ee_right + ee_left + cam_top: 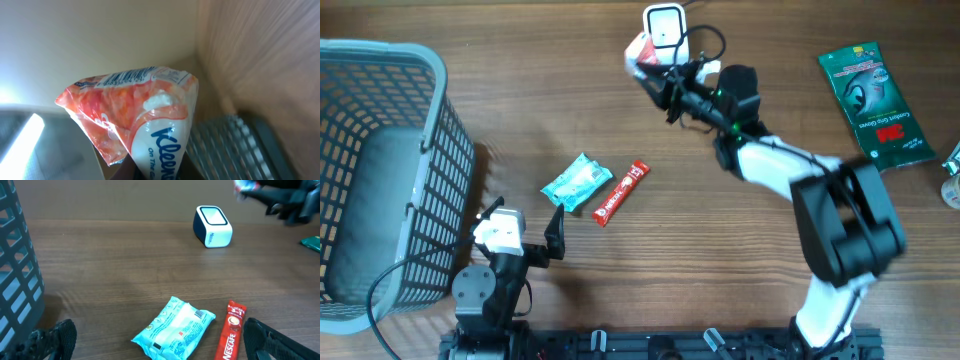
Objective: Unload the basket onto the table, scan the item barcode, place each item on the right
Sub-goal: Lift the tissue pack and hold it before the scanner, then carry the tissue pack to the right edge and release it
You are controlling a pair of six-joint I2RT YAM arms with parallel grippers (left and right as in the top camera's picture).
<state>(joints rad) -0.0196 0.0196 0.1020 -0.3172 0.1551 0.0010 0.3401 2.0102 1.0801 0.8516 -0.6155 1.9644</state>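
Right jaws are clamped on one end of the tissue pack [640, 50], held just beside the scanner [665, 25]; left jaws sit wide apart and empty near the basket [435, 70]. The pack's floppy, so it could sag or twist and the barcode [129, 76] would miss the scanner. Can't tell if the barcode actually faces it, and the grip itself is hidden behind the pack.
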